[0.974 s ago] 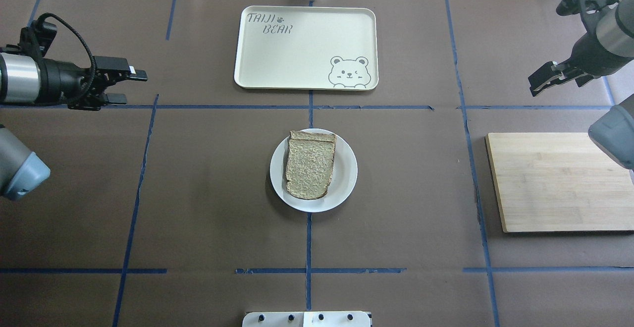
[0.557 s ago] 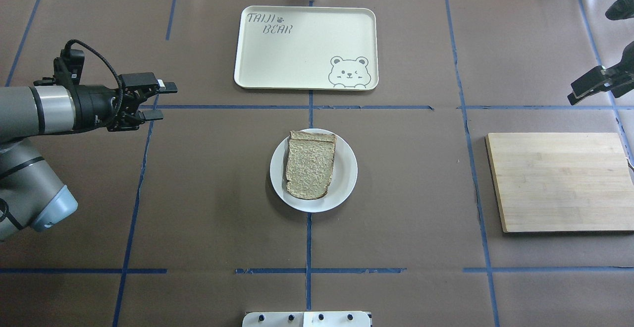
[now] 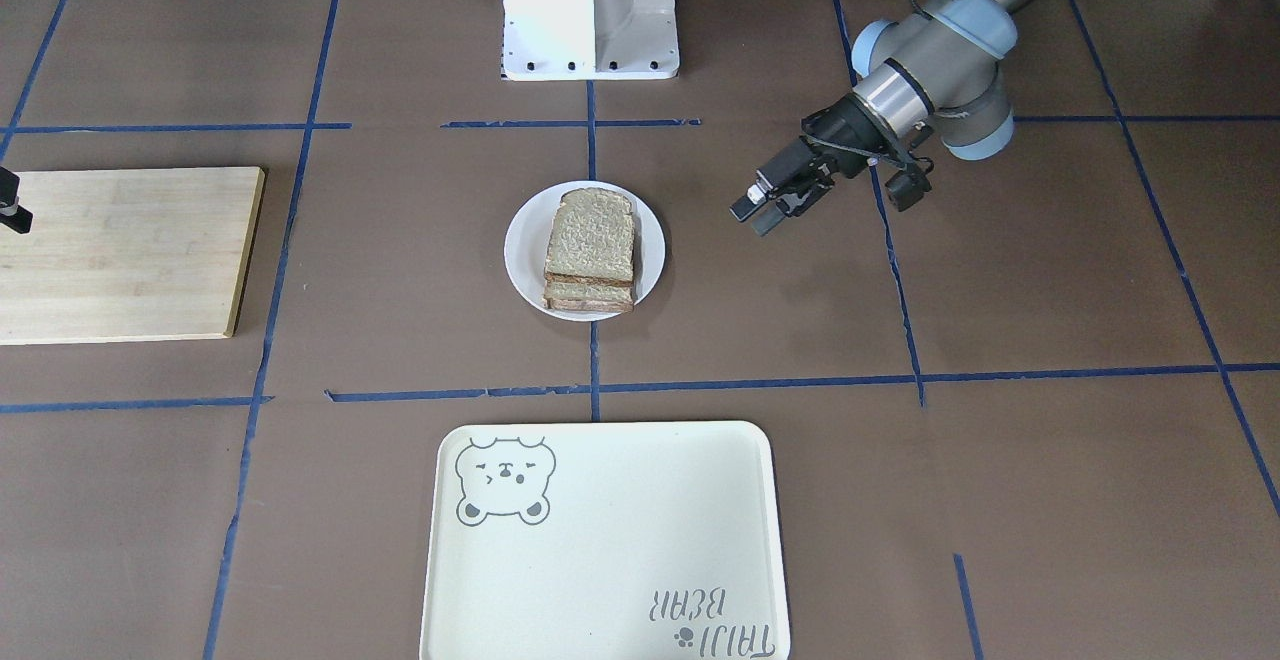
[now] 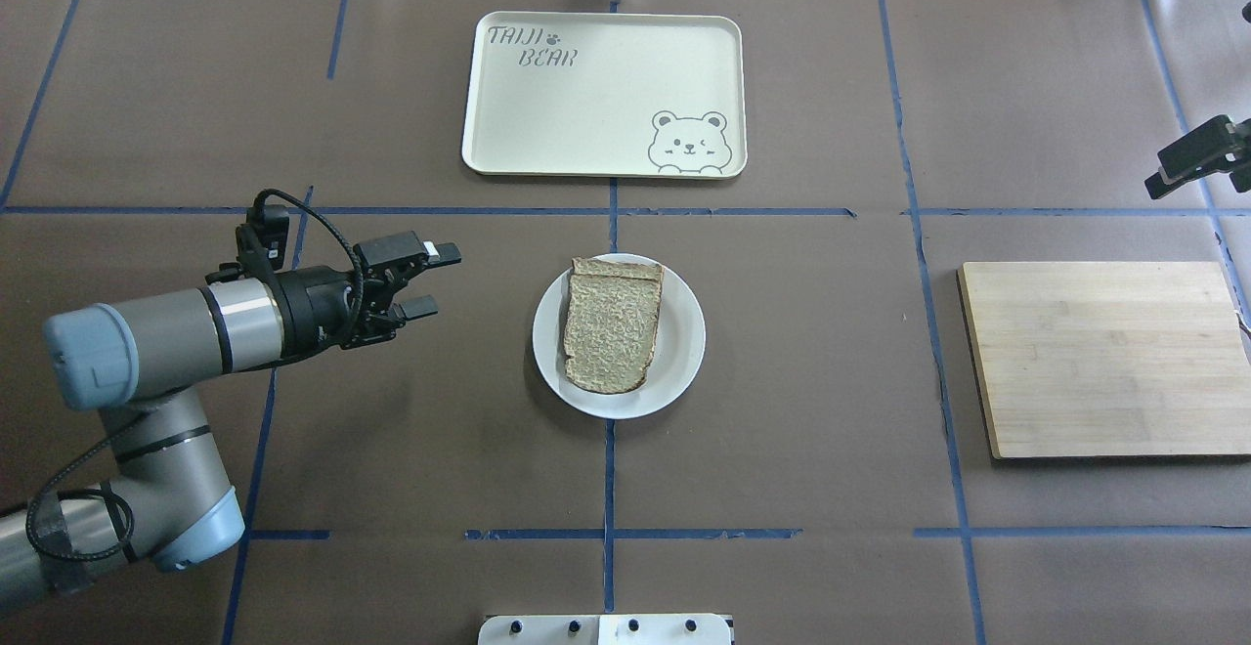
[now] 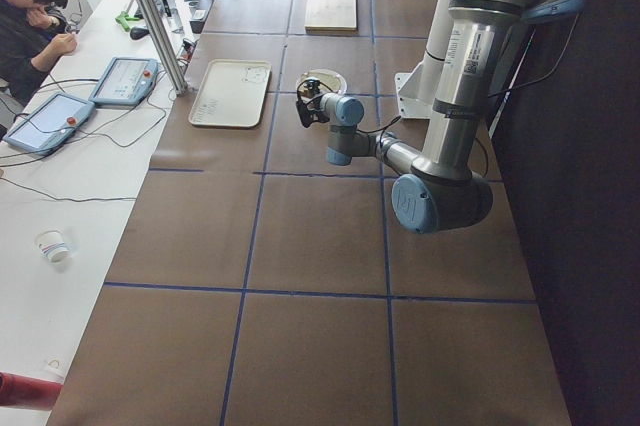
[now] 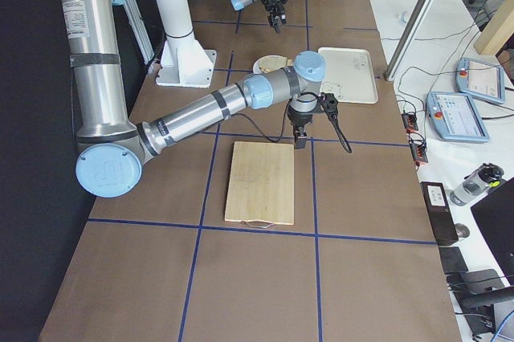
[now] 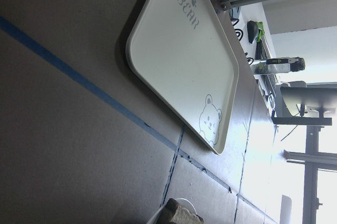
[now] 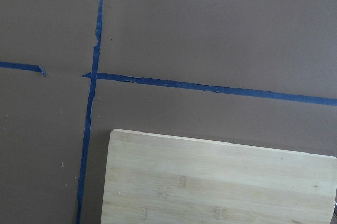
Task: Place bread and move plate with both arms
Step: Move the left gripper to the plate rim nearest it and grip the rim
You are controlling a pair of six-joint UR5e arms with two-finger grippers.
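Bread on plate, centre of desk. Tray beyond plate, far side from robot. Board right of plate, well apart. Left gripper near plate's left, apart from it. Right gripper past board's far edge.

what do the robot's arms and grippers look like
The left arm and right arm are silver-grey tubes with light-blue joint caps. The left gripper and right gripper are black, two-fingered. A black cable loops over the left wrist.

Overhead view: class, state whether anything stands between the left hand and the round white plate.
Nothing visible does. Only bare brown table covering lies between the open left hand and the round white plate carrying the tan dark-crusted bread slice.
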